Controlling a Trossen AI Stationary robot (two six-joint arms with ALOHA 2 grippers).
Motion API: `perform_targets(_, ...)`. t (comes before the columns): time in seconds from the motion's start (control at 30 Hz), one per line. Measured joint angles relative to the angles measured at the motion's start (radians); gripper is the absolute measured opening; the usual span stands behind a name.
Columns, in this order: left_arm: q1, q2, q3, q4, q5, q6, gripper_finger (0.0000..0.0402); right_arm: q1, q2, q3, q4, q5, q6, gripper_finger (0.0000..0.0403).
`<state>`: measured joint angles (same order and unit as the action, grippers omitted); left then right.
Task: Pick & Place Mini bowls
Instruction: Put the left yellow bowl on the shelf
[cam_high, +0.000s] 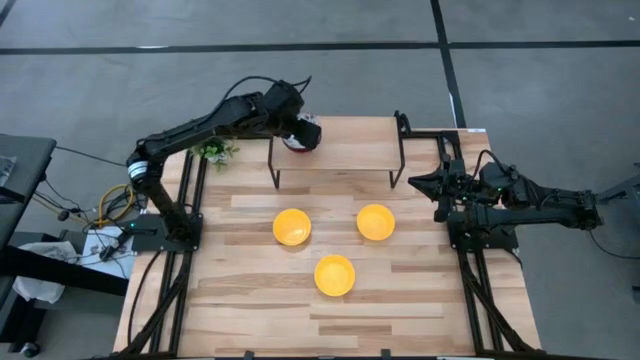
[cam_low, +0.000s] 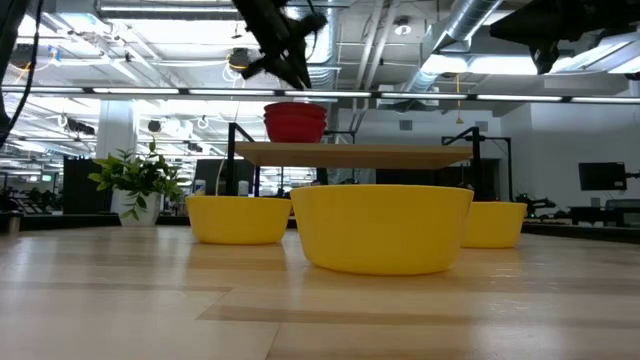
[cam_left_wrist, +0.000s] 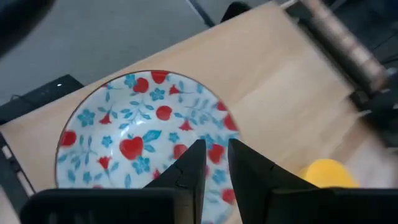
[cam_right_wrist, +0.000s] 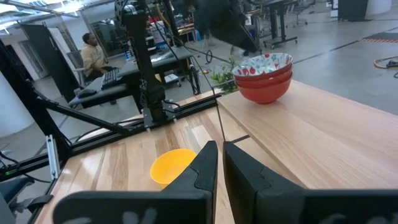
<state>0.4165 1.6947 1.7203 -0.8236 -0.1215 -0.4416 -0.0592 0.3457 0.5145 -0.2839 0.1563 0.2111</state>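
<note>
Nearest the front edge of the counter (cam_high: 260, 300) sits a yellow bowl (cam_high: 335, 275), upright and empty. Behind it stand two more yellow bowls, one to the left (cam_high: 292, 227) and one to the right (cam_high: 375, 222), each well apart from the others.

Farther back a raised wooden shelf (cam_high: 345, 145) on dark legs spans the rear of the counter. On its left end rests a stack of patterned bowls (cam_right_wrist: 264, 74), red outside and white inside with red and blue flowers; the low view shows them nested (cam_low: 295, 122).

The left gripper (cam_high: 305, 132) hangs right over that stack, its jaws narrow, nearly together, with nothing between them, just above the top bowl's inside (cam_left_wrist: 143, 134).

The right gripper (cam_high: 425, 183) waits at the right side of the counter beside the shelf, its jaws also narrow and empty.

A small potted plant (cam_high: 215, 150) stands at the counter's back left corner.
</note>
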Motion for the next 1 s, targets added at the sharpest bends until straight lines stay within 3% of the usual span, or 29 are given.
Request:
perform_targets(0.23, -0.129, -0.115, 0.001, -0.113, -0.022, -0.122, 0.0067, 0.000, 0.000, 0.000, 0.000, 0.000, 0.000, 0.0017)
perform_targets(0.57, -0.453, -0.189, -0.007, -0.373, -0.285, -0.468, 0.0067, 0.000, 0.000, 0.000, 0.000, 0.000, 0.083, 0.0017)
perform_targets(0.87, -0.641, -0.242, -0.281, -0.350, -0.307, -0.839, 0.0067, 0.000, 0.000, 0.000, 0.000, -0.001, 0.089, 0.0017)
perform_targets(1.0, -0.679, -0.242, -0.389, -0.278, -0.292, -0.907, 0.0072, 0.000, 0.000, 0.000, 0.000, -0.001, 0.088, 0.0017)
